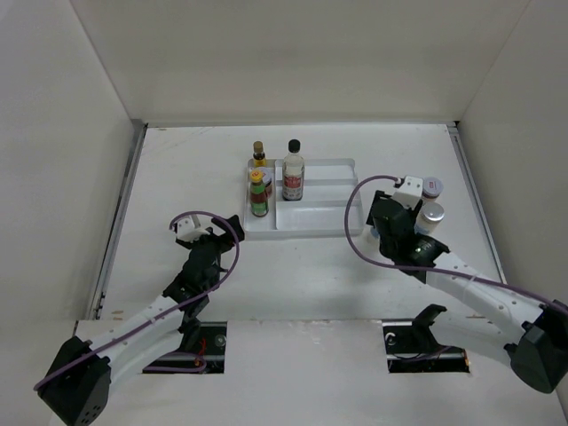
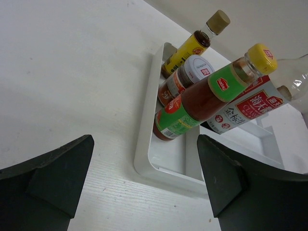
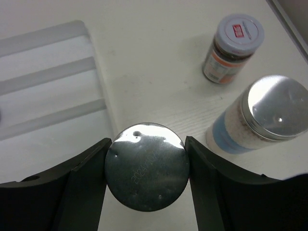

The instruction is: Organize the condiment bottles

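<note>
The white divided tray (image 1: 328, 222) holds the tall black-capped bottle (image 1: 293, 170), the yellow-capped green bottle (image 1: 257, 193) and a short jar (image 2: 185, 77). The small yellow bottle (image 1: 259, 153) stands at its far left corner. My left gripper (image 1: 226, 228) is open and empty, just before the tray's near left corner (image 2: 144, 154). My right gripper (image 1: 388, 222) is shut on a silver-lidded jar (image 3: 147, 166) just right of the tray (image 3: 48, 96). This jar is hidden under the wrist in the top view. Two more jars (image 3: 238, 45) (image 3: 269, 113) stand to its right.
The table's raised side rails run along the left (image 1: 120, 213) and the right (image 1: 475, 204). White walls close in the back and the sides. The tray's right compartments (image 1: 324, 182) hold only the tall black-capped bottle.
</note>
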Robot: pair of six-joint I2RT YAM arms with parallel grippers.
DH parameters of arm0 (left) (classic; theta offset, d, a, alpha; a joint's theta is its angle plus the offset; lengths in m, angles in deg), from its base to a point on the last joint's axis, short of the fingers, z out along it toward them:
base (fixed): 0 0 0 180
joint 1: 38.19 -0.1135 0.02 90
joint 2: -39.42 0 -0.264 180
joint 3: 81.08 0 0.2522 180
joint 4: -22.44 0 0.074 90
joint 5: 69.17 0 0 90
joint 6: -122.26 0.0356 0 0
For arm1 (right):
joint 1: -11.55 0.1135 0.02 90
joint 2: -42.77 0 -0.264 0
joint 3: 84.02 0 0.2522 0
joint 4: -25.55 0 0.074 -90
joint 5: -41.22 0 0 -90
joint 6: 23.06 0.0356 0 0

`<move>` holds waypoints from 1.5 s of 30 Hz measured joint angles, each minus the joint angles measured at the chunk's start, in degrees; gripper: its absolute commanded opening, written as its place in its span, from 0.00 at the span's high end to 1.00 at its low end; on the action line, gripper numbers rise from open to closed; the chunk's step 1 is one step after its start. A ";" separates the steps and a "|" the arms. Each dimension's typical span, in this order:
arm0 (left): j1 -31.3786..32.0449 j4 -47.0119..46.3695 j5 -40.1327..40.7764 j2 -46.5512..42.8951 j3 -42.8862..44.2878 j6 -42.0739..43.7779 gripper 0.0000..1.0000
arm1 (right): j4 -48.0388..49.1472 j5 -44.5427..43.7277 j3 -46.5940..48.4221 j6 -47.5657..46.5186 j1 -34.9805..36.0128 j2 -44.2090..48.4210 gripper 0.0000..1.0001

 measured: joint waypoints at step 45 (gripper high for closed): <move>0.11 -0.66 -0.48 0.20 0.00 -0.13 0.11 | 34.93 9.84 25.94 -10.05 2.05 -44.39 0.21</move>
